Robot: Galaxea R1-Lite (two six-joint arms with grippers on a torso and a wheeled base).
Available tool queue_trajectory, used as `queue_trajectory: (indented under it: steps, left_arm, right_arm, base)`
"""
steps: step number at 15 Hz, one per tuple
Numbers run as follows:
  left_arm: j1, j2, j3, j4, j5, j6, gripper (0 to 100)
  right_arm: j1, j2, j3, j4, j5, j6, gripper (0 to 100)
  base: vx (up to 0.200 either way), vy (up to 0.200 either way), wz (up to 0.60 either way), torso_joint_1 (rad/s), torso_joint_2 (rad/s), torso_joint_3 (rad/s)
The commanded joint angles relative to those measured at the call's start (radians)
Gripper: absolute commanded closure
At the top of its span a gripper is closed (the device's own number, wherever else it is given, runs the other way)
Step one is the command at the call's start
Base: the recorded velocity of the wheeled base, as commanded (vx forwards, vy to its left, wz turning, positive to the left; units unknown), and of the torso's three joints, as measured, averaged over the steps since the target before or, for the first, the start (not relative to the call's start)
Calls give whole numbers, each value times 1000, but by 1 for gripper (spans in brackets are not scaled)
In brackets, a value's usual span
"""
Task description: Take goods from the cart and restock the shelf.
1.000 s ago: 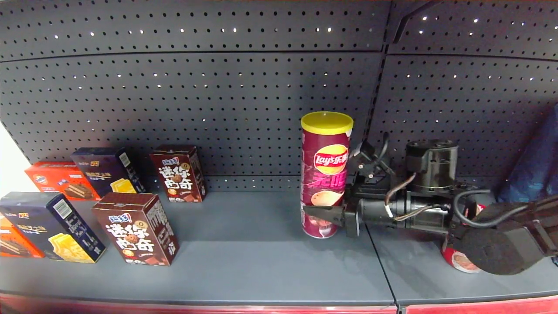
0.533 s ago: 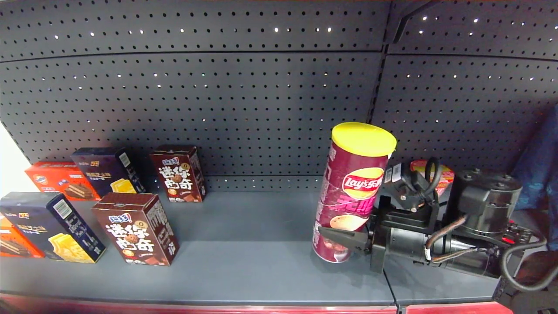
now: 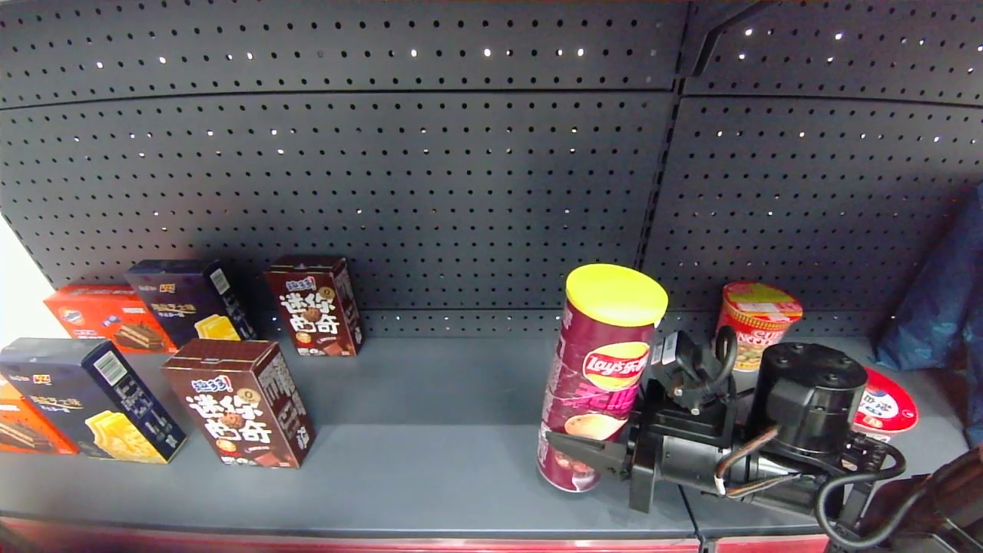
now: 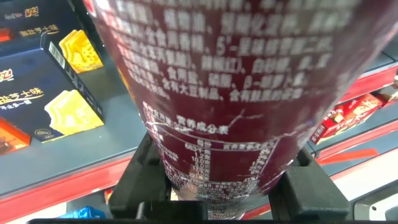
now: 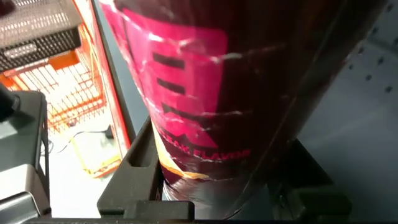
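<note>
Right hand (image 3: 577, 445) clamped low on a chip can (image 3: 595, 376); left hand (image 4: 217, 186) clamped on a second can (image 4: 230, 93).
Chip can has its yellow lid on and leans, with its base near the front edge of the shelf (image 3: 430, 430). A sealed noodle cup (image 3: 756, 322) stands near, toward the back. Snack boxes (image 3: 238, 399) stand well apart at the left. The second can is held in front of the shelf.

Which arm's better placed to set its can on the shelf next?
Right. The right gripper holds the chip can tilted, low over the shelf board. The left gripper grips a second can too, but seemingly out past the shelf's front edge.
</note>
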Motion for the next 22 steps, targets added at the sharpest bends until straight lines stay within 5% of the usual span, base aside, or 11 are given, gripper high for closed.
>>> queue_trajectory:
  steps: [1,17,18,22]
  left_arm:
    - [3,-1,7,0,0,0,100]
    - [6,-74,18,60,0,0,100]
    - [4,-77,7,78,0,0,100]
    - [3,-77,-2,84,-2,0,100]
  right_arm:
    - [8,50,0,-5,1,-2,100]
    - [23,218,-29,-141,1,-7,100]
    - [28,211,-30,-140,-1,-7,0]
    - [29,146,5,-140,-7,-8,0]
  base:
    - [0,0,0,0,0,0]
    - [0,0,0,0,0,0]
    - [0,0,0,0,0,0]
    - [0,0,0,0,0,0]
